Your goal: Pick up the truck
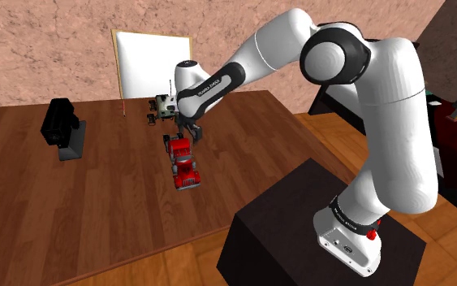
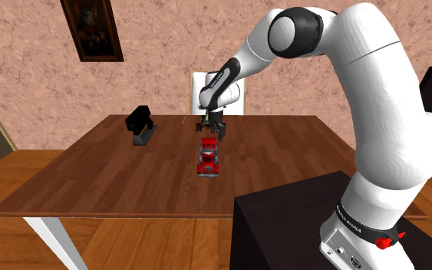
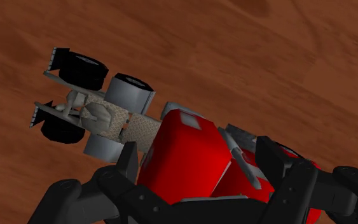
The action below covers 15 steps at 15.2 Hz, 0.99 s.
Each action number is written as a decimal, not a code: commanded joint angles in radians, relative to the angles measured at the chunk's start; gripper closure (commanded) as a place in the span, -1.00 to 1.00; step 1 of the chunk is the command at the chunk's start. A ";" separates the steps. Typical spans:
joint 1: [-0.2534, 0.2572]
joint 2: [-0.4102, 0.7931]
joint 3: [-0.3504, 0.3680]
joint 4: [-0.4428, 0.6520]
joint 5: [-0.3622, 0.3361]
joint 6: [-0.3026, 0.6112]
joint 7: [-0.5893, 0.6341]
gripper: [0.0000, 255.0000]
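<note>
The tool [image 3: 199, 149] stands open astride the red cab of the truck [image 1: 185, 165], its fingers [image 3: 128, 159] spread to either side and apparently not yet clamped. The truck rests on the brown wooden table [image 1: 72, 211]; closing and lifting remain.

Shoulder and second exterior views from beside the stand [image 1: 299, 219] (sharing table [image 1: 23, 203], truck [image 1: 184, 160]), wrist view close over truck.
</note>
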 commanded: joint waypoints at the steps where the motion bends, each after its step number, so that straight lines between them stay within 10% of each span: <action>1: 0.001 0.029 0.000 0.010 -0.001 0.020 0.001 -1.00; 3: 0.001 0.029 0.000 0.010 -0.001 0.020 0.001 -1.00; 4: 0.001 0.030 0.000 0.010 -0.001 0.020 0.001 1.00; 15: 0.000 0.009 0.000 0.005 0.000 0.004 0.000 1.00</action>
